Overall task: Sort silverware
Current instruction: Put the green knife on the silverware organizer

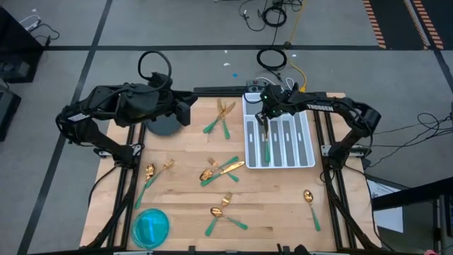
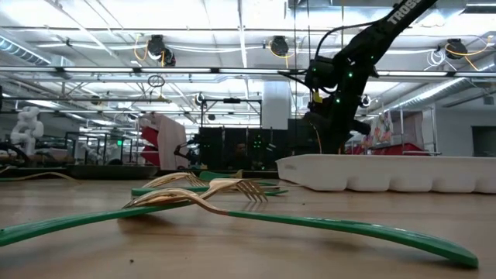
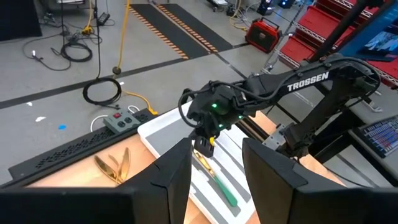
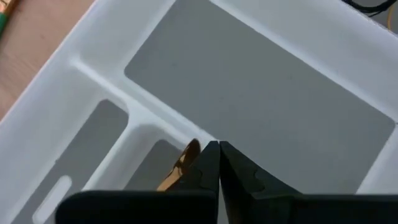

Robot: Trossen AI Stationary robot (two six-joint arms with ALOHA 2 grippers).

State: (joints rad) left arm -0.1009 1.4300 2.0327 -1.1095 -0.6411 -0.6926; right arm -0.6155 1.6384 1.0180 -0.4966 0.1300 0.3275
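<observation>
One green-handled piece (image 1: 266,145) is lying in the second slot from the left of the white tray (image 1: 309,161), gold head toward the far end. In the right wrist view its gold tip (image 4: 184,163) is poking out just beside the fingers. I can't tell if it's a fork, spoon or knife.

The right gripper (image 1: 264,119) is hanging right over that slot at the head end, and its fingers (image 4: 211,177) are sitting pressed together, no gap between them. They're looking closed on nothing, with the gold tip beside them rather than between.

The rest of the silverware is sitting out on the wooden table (image 1: 283,205): a pair of knives (image 1: 221,115) near the far edge, just left of the tray, a little pile (image 1: 220,170) in the middle, two pieces (image 1: 153,176) on the left, a crossed fork and spoon (image 1: 223,210) near the front, and a lone spoon (image 1: 311,205) at the front right.

The left gripper (image 1: 185,111) is waiting over the far left part of the table with its fingers (image 3: 264,168) spread apart, holding nothing. A blue round plate (image 1: 151,226) is sitting at the front left corner.
</observation>
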